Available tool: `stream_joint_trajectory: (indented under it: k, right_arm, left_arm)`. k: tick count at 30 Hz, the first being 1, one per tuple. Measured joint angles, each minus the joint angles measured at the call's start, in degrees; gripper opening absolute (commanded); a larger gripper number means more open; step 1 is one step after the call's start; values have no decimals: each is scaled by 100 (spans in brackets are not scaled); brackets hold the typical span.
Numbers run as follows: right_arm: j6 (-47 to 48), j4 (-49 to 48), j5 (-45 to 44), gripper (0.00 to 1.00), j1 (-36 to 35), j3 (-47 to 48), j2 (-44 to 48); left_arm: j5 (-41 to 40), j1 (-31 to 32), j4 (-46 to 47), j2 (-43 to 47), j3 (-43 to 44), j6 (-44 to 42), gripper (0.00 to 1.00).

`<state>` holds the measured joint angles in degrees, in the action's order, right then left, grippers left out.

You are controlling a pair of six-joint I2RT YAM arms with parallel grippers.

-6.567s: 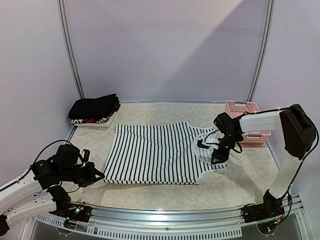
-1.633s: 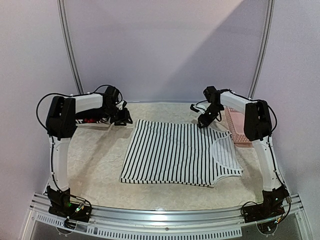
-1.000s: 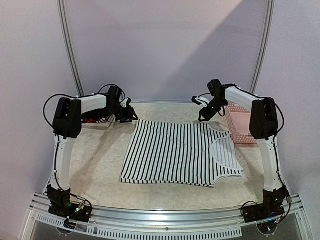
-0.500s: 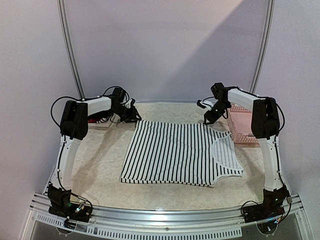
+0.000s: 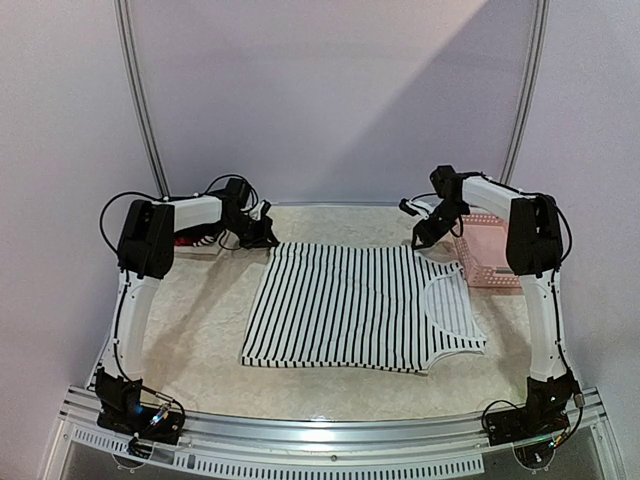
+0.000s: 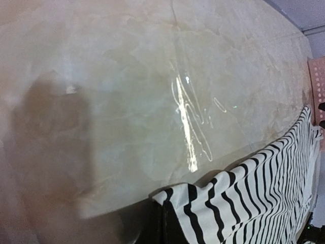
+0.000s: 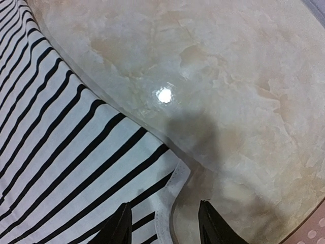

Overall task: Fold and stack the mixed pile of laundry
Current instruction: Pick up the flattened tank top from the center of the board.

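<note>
Now that my left gripper has snapped closed, it pinches the far-left corner of the black-and-white striped cloth tank top, which lies flat mid-table. My right gripper stands spread, straddling the far-right hem unclamped. Both arms are stretched forward with wrists tipped down. Judgement: the fold waits on the right grip.

Colours and patterns on the laundry table
Tank top: black and white stripes, plain white edging at the armhole. Table: cream, marbled with beige veining. Basket: pink, dotted with holes. Arms: white, black joints. Backdrop: pale lilac.
</note>
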<state>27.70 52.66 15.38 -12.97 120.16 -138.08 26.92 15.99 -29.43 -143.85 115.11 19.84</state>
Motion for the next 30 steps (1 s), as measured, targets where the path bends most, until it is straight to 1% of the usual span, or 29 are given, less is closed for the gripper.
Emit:
stream_joint_trajectory:
  k: [2, 8, 16, 20, 30]
  right_arm:
    - [0, 76, 111, 45, -2, 129, -26]
    - [-20, 177, 498, 41, -2, 920, -389]
    - [-35, 411, 837, 38, -4, 1200, -868]
    - [-39, 514, 837, 38, -20, 1473, -1130]
    - [136, 522, 765, 34, -61, 1685, -1226]
  left_arm:
    - [-131, -33, -50, 81, -72, -83, 0]
    - [-428, -151, -247, 186, -74, -254, 0]
    - [-605, -186, -315, 188, -7, -291, 0]
    - [-647, -186, -396, 188, 162, -308, 0]
    - [-619, -186, -411, 188, 271, -310, 0]
